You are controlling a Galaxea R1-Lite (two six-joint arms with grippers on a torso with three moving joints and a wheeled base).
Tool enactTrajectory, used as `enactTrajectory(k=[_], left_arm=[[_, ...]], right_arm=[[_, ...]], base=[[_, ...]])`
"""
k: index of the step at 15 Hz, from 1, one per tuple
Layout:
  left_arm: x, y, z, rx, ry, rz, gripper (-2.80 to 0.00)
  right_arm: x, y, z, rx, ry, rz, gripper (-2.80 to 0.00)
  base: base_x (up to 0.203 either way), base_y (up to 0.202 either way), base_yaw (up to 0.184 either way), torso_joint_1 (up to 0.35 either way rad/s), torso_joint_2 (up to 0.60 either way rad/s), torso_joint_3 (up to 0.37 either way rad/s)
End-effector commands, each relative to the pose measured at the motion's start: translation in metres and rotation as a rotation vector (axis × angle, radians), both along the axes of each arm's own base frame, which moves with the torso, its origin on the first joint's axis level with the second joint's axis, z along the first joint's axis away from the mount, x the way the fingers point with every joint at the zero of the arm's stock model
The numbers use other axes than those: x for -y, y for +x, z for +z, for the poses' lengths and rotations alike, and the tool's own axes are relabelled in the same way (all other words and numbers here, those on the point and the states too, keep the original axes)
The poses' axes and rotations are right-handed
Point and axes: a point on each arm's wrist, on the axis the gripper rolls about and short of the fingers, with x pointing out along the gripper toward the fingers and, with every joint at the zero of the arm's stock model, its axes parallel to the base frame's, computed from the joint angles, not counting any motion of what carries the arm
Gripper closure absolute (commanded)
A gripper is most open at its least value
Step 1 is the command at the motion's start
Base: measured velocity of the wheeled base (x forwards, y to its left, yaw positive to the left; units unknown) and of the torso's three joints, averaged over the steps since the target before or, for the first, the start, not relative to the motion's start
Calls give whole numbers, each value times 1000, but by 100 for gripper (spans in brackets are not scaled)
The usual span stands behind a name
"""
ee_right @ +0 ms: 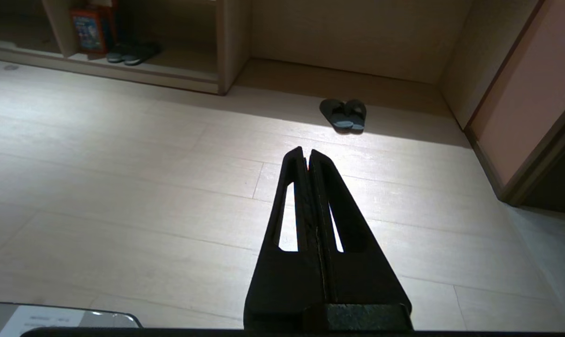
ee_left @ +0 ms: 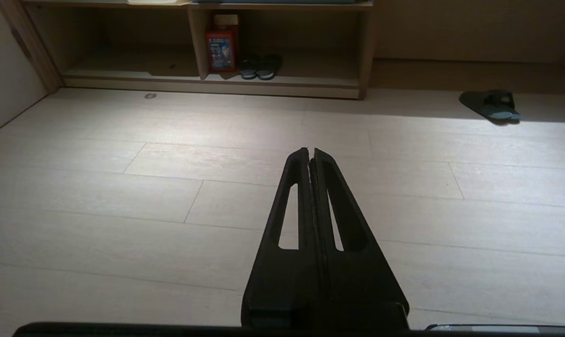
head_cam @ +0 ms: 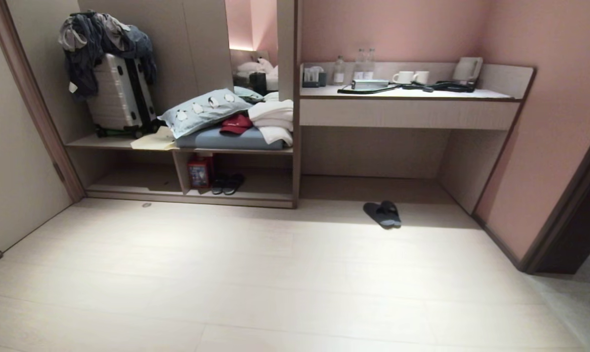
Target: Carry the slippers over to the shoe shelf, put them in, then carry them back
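The slippers (head_cam: 382, 214), a dark grey pair, lie side by side on the pale floor in front of the recess under the desk. They also show in the left wrist view (ee_left: 490, 104) and the right wrist view (ee_right: 344, 113). The shoe shelf (head_cam: 187, 191) is the low open cubby with a base board and a divider, to the left of the slippers. My left gripper (ee_left: 309, 150) is shut and empty above the bare floor, far from both. My right gripper (ee_right: 306, 150) is shut and empty too, with the slippers well ahead of it. Neither arm shows in the head view.
Another dark pair of slippers (head_cam: 228, 184) and a red box (head_cam: 199, 171) sit in the shelf's right bay. Above are a suitcase (head_cam: 121, 95), pillows and towels. The desk (head_cam: 407, 105) holds cups and bottles. A dark doorway (head_cam: 578, 220) opens at the right.
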Motion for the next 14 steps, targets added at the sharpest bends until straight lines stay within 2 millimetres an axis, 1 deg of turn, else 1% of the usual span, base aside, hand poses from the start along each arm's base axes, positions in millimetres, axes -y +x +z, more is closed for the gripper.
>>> enactTrajectory(k=[1, 3, 14], left_arm=[[0, 0, 0, -3, 0, 0, 0], [0, 0, 0, -3, 3, 0, 0], [0, 0, 0, -3, 3, 0, 0]], right_arm=[[0, 0, 0, 0, -1, 1, 0], [0, 0, 0, 0, 1, 1, 0], [0, 0, 0, 0, -1, 1, 0]], base=[[-195, 0, 2, 3, 2, 2], [-142, 0, 1, -3, 4, 0], [0, 0, 0, 0, 0, 0]])
